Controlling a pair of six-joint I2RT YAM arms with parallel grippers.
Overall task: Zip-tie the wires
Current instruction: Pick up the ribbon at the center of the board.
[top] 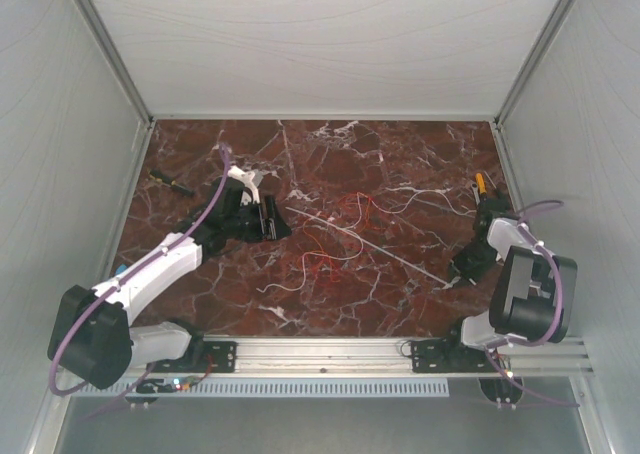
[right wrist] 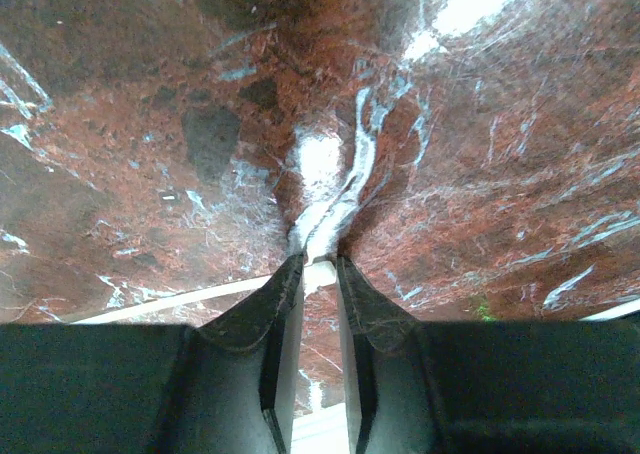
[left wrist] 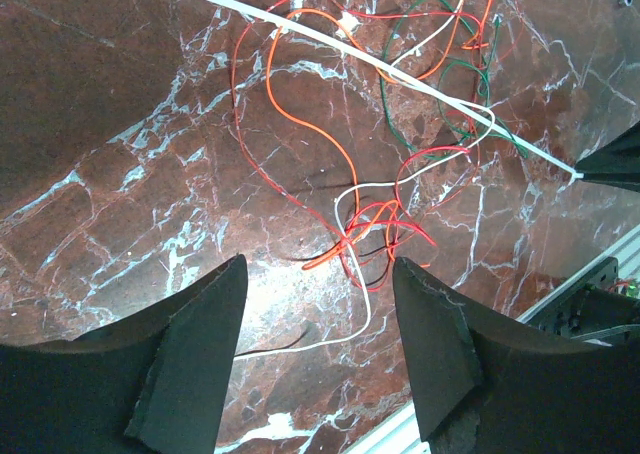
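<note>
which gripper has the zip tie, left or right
The right gripper: its jaws pinch the zip tie at its end. The left gripper is open over the wires, holding nothing.

White-and-black arms (top: 150, 269), looping purple cables (top: 226, 164), black wedge-shaped claw fingers (left wrist: 190, 354)

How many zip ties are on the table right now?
1. The zip tie lies diagonally across the wires on the table, its near end pinched in the right fingers. Another could be hidden under the left arm.
</note>
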